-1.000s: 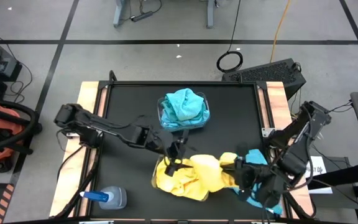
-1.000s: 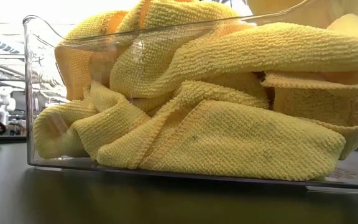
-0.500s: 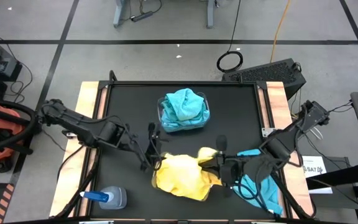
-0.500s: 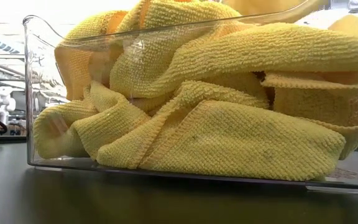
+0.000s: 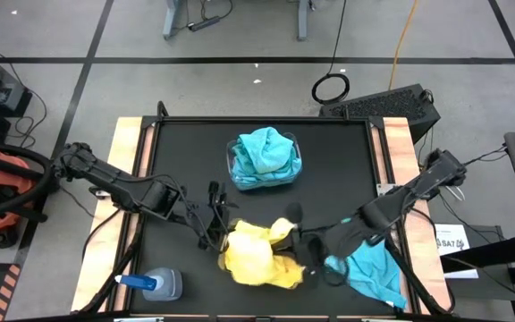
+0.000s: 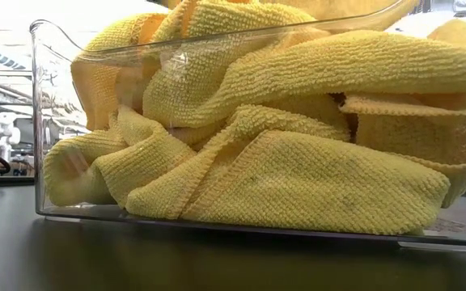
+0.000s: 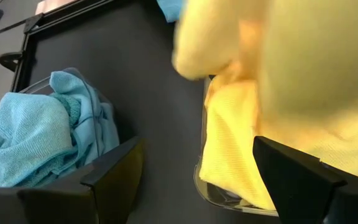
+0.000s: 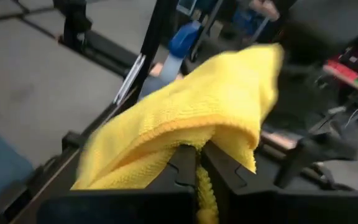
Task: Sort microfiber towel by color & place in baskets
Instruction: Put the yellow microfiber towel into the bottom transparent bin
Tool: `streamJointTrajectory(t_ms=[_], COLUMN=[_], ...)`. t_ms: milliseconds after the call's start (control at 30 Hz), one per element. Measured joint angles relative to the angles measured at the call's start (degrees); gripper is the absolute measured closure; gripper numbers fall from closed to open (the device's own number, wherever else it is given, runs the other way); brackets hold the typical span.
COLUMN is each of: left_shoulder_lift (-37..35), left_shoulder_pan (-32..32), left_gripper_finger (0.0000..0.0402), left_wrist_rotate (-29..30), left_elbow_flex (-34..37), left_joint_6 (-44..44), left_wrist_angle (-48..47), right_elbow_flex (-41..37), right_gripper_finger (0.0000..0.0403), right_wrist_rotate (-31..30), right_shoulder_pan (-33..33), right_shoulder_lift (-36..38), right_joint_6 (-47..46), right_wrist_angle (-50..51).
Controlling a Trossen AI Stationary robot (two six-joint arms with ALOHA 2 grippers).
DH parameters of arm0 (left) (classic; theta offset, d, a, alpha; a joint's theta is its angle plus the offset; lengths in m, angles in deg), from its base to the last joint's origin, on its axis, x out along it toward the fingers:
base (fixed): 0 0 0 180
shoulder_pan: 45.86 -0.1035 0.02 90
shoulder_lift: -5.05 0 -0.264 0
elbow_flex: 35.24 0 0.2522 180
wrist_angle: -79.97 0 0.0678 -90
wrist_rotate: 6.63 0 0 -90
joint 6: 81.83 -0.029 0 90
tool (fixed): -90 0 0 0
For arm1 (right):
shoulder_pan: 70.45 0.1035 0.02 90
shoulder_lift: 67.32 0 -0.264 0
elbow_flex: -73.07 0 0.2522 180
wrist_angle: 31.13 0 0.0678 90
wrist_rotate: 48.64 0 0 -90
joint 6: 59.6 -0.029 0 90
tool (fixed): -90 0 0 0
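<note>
At 6 o'clock near the black table's point(image 5: 177, 152) front edge, the right gripper point(image 8: 197, 163), fingers pinched on a bright yellow microfiber towel point(image 8: 191, 112), hangs over the yellow-filled clear plastic basket point(image 6: 55, 121). Left gripper point(image 7: 194, 168) gapes empty at its 9 o'clock. Bare tabletop separates it from the turquoise-filled clear basket point(image 5: 265, 157) at 12 o'clock.

Spray bottle point(image 5: 155, 284), clear with blue cap, standing upright at the table's point(image 5: 186, 152) near left corner. Black speaker point(image 5: 384, 105) and coiled cable point(image 5: 330, 88) seen on the floor beyond the far right corner.
</note>
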Motion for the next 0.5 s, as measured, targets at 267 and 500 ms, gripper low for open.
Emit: streamJointTrajectory(t_ms=[267,500], left_shoulder_lift=[0.0,0.0], left_shoulder_pan=[0.0,0.5], left_gripper_finger=[0.0091,0.0091], left_wrist_rotate=[0.1,0.5], left_elbow_flex=[0.0,0.0], left_joint_6=[0.0,1.5], left_wrist_angle=[0.0,-1.9], right_elbow_flex=[0.0,0.0], right_gripper_finger=[0.0402,0.0402], right_wrist_rotate=[-0.2,-10.3], right_shoulder_pan=[0.0,1.4], right_shoulder_lift=[-6.8,-4.2], right_joint_6=[-1.5,-5.9], right_wrist_angle=[1.6,9.9])
